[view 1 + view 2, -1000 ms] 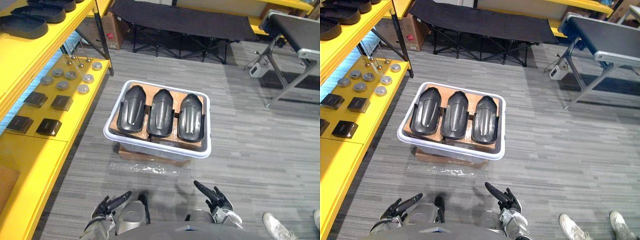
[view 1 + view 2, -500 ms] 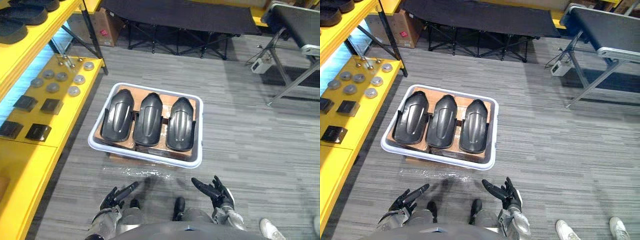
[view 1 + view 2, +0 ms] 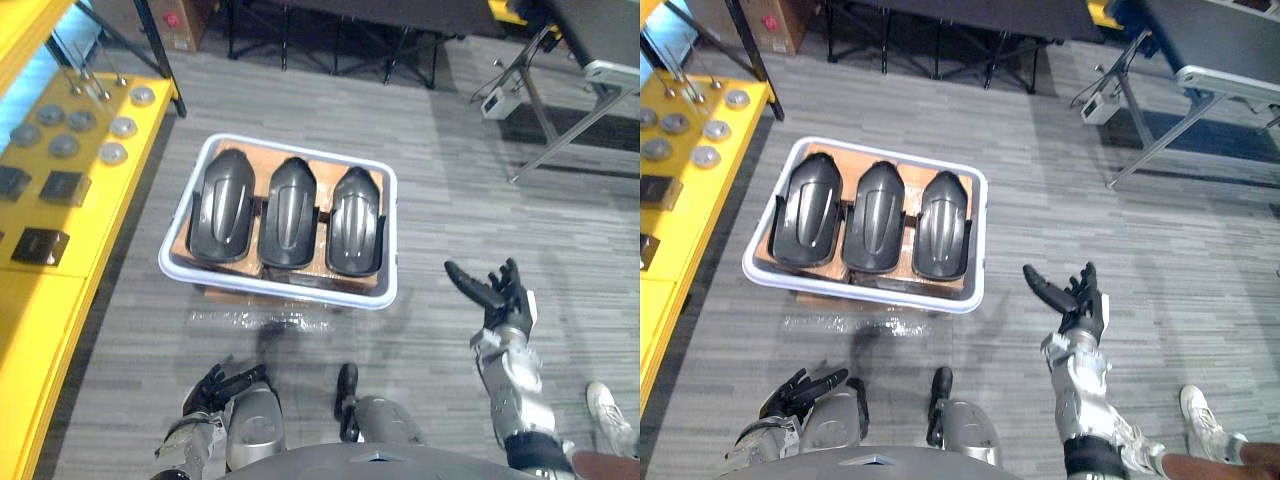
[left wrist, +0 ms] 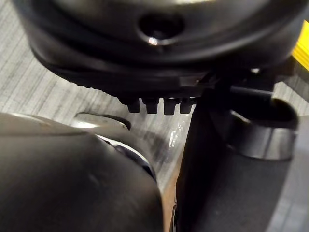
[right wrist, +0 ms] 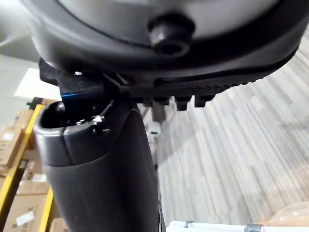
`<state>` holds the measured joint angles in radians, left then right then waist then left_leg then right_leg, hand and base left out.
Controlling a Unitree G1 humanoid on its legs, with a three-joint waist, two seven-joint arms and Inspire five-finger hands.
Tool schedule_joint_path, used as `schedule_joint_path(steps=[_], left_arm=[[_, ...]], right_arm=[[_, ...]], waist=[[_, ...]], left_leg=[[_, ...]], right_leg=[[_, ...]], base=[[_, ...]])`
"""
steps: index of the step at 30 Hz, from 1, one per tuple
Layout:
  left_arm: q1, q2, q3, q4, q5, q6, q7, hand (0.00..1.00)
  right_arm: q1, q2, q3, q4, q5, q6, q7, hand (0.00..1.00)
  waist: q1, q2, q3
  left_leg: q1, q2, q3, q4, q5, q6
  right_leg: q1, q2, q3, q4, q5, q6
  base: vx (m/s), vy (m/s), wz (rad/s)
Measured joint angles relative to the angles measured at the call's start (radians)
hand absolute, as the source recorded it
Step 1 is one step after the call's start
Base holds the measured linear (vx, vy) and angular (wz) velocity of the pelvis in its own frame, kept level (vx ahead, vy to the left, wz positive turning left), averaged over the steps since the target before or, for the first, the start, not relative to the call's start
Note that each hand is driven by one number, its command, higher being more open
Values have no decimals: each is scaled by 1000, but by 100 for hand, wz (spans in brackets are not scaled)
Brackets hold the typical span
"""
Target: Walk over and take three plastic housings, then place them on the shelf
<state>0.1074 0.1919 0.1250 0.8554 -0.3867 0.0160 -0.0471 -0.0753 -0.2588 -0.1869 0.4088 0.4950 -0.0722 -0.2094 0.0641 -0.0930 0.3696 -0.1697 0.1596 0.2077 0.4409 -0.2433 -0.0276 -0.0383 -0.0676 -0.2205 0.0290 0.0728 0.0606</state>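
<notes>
Now | right robot hand (image 3: 497,300) splayed, empty | left robot hand (image 3: 800,388) relaxed

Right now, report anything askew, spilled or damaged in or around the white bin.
Nothing looks damaged. The three housings lie side by side on cardboard in the white bin. One oddity: a crinkled strip of clear plastic film lies loose on the floor on the robot's side of the bin.

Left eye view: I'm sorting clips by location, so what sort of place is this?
Probably a factory or warehouse floor: a yellow shelf laid with metal parts, a white bin of three plastic housings, and a belt conveyor.
</notes>
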Motion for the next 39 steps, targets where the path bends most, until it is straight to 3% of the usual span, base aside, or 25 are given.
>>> schedule_joint_path(steps=[1, 7, 12, 18, 25, 30, 31, 39], left_arm=[[-8, 1, 3, -24, -3, -3, -2, 100], [-28, 0, -7, -61, 3, -15, -10, 100], [-62, -18, -33, -49, 2, -24, -31, 100], [-93, -19, -77, -35, -8, -41, -49, 100], [-108, -19, -115, -22, -73, -40, -50, 100], [-108, -24, -120, -22, -82, -40, -48, 100], [-108, -24, -120, -22, -82, -40, -48, 100], [-108, -23, -120, -22, -85, -38, -47, 100]], right_arm=[[-64, -17, 0, 55, 28, 18, -17, 100], [-291, -77, 4, 221, 46, 67, -35, 100], [-483, -240, 21, 369, 44, 90, -35, 100], [-623, -328, 53, 470, 25, 138, -34, 100], [-669, -379, 84, 580, -136, 280, 87, 100], [-700, -439, 141, 594, -279, 321, 184, 100], [-702, -444, 145, 594, -295, 322, 193, 0], [-724, -453, 201, 595, -375, 365, 246, 0]], waist=[[20, -4, 25], [53, 9, 68], [71, 50, 97], [77, 85, 120], [81, 101, 127], [71, 112, 133], [71, 112, 133], [70, 112, 133]], left_leg=[[-23, -1, -9, 11, 1, 3], [-87, -37, -54, 9, 25, 25], [-140, -85, -94, 5, 52, 52], [-173, -117, -109, -7, 75, 70], [-197, -128, -126, -3, 87, 75], [-202, -130, -131, -3, 97, 76], [-202, -130, -131, -4, 98, 76], [-202, -126, -132, -2, 101, 75]], right_leg=[[-10, 0, -10, -6, 10, -3], [-33, -19, -64, -37, 32, 4], [-66, -57, -108, -23, 35, 10], [-115, -93, -131, 32, 27, 16], [-152, -112, -143, 95, 3, 14], [-160, -116, -148, 109, 3, 13], [-160, -116, -148, 110, 3, 13], [-158, -114, -148, 112, 3, 13]], base=[[-62, 37, 23], [-25, 20, 28], [-22, 61, 30], [-60, 62, 16], [-73, 17, 8], [-54, 3, 5], [-39, -3, 1], [-29, 1, 0]])
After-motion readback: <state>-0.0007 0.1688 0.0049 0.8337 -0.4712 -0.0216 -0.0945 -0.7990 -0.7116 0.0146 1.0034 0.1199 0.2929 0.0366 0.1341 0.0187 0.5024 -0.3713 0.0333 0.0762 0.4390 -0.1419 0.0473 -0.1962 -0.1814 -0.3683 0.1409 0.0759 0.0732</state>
